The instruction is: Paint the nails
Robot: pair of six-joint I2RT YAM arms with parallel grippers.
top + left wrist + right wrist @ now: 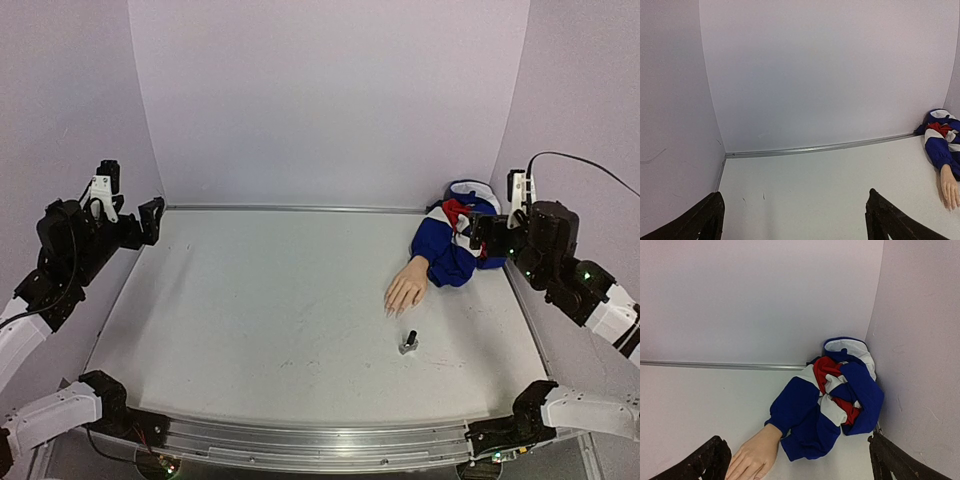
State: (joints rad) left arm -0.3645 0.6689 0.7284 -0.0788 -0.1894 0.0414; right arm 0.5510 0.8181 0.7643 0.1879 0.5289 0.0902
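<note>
The nails [396,311] tip a pale mannequin hand [407,290] that lies flat on the table [250,320], right of its middle, fingers together and pointing at its near edge. The nails are too small to tell their colour. The hand's bunched blue, white and red sleeve [455,240] fills the table's far right corner.

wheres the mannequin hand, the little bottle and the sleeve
mannequin hand [407,290]: top external view, on the back of the hand
small bottle [408,343]: top external view, on its middle, below the dark cap
sleeve [797,407]: right wrist view, on the blue fold nearest the wrist

small dark-capped bottle [408,342] on a scuffed white table [250,330]
</note>
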